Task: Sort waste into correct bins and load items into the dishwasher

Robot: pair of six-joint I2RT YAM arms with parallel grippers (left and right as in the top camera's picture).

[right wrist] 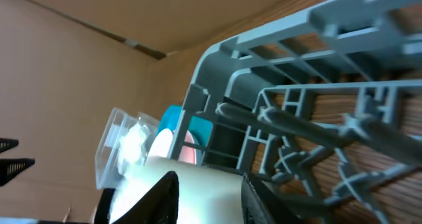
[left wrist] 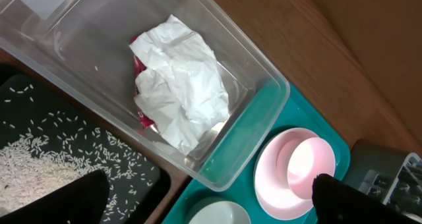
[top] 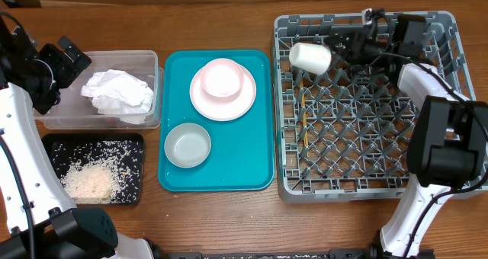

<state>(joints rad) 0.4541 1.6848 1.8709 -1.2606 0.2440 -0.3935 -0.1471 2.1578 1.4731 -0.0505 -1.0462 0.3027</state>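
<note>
Overhead, the right gripper point(top: 333, 52) is opening, letting go of the small white cup point(top: 309, 55), sideways over the dish rack point(top: 366, 184)'s far-left corner. Loading is the step in hand; next, I judge, the cup goes down between pegs. From the left wrist, the left gripper point(left wrist: 204, 201) is spread wide and empty above the clear tub point(left wrist: 264, 128) (napkin point(left wrist: 181, 79) inside). The right wrist shows a brown wall point(right wrist: 79, 66); the tabletop point(top: 229, 221) is wood.

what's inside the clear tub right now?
The clear tub holds a crumpled white napkin; a red packet peeks out beneath it. The napkin covers the rest of the packet.
</note>
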